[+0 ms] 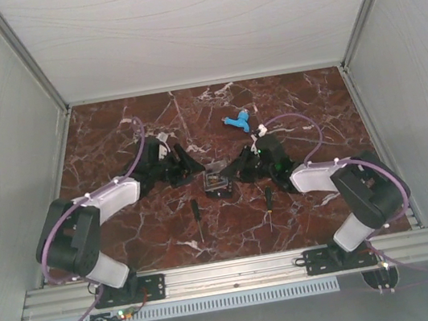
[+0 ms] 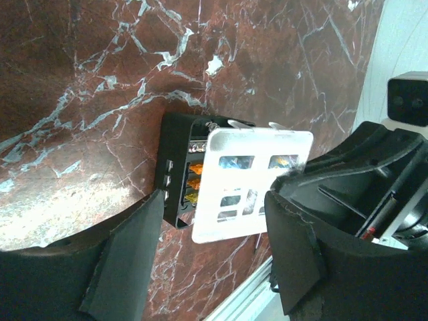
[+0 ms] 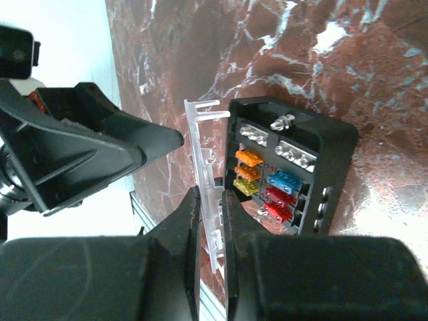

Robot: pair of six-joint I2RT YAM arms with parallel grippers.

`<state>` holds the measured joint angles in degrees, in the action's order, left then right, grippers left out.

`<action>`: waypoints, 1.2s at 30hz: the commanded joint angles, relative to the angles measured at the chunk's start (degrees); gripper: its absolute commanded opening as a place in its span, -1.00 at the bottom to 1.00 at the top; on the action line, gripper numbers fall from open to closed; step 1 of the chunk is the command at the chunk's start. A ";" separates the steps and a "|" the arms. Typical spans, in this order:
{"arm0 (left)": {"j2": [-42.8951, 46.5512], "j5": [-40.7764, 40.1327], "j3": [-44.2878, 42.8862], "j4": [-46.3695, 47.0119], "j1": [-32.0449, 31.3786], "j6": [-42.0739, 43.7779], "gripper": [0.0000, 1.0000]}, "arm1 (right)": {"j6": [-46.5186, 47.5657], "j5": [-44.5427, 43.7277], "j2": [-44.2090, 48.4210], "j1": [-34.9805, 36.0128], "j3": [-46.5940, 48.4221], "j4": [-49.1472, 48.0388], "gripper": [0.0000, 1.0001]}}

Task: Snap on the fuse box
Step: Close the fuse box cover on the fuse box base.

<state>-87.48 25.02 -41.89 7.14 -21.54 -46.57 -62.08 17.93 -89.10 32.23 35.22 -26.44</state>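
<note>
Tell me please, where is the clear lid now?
In the right wrist view, the clear lid is pinched by the right gripper, just left of the black fuse tray.

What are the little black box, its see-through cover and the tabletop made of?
Box: likely moulded plastic, matte black, sharp ribs. Cover: clear glossy plastic, fuses show through. Tabletop: looks like polished red marble, white veins; possibly a printed laminate.

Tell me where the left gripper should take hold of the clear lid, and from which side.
Take the clear lid by the free edge opposite where the right gripper pinches it, jaws across its two flat faces, coming in edge-on. It is a thin sheet standing on edge beside the black tray, so its faces probably give the surest hold.
</note>
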 commanded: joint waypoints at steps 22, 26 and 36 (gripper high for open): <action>-7.86 3.00 -4.85 -1.24 -3.82 3.42 0.13 | -6.48 -10.42 -1.72 4.08 -2.75 -1.38 -0.43; -7.78 1.63 -5.33 -2.49 -4.35 4.36 0.11 | -2.66 -10.86 1.47 4.13 -1.92 3.95 -0.27; -7.66 -4.42 -7.95 -7.35 -6.67 7.38 0.13 | 8.63 -16.06 9.88 3.50 1.20 18.45 0.07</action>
<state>-94.78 24.01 -46.52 1.61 -27.11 -41.39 -60.07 5.48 -81.67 35.99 33.80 -14.39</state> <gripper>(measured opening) 0.557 0.485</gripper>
